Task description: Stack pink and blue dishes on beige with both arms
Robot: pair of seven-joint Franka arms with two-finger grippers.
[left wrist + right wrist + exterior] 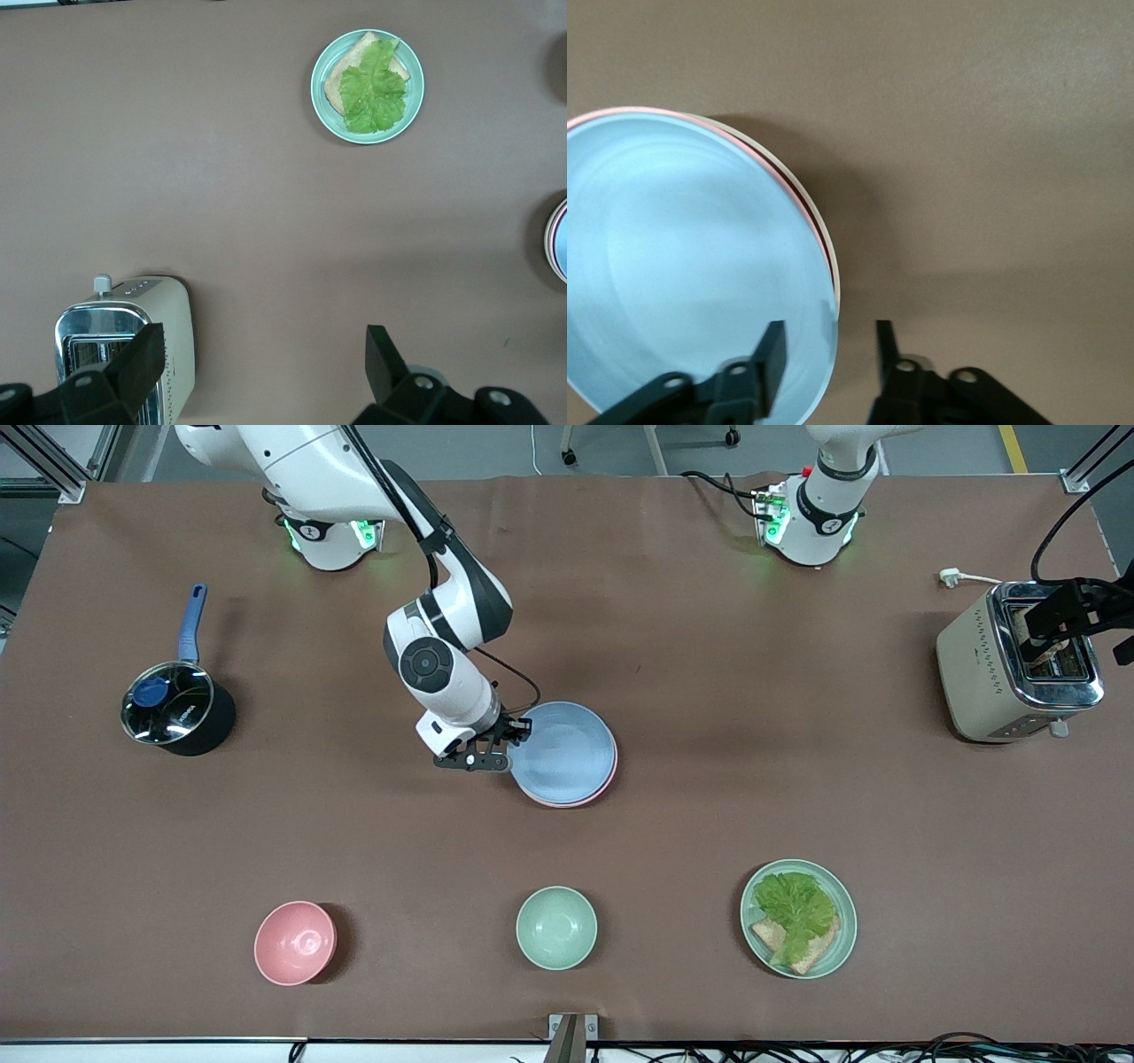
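The blue plate (563, 751) lies on top of the pink plate (609, 772) in the middle of the table, and only the pink rim shows. In the right wrist view a thin cream rim of the beige plate (799, 181) shows under the pink rim (647, 111) and the blue plate (682, 266). My right gripper (512, 746) is open astride the blue plate's edge toward the right arm's end. One finger is over the plate and the other is outside it (830, 329). My left gripper (1059, 615) hangs open over the toaster, with nothing between its fingers (266, 335).
A toaster (1010, 664) stands at the left arm's end. A lidded black pot with a blue handle (177, 713) sits at the right arm's end. Nearer the front camera are a pink bowl (295, 942), a mint-green bowl (556, 926) and a green plate with lettuce (798, 918).
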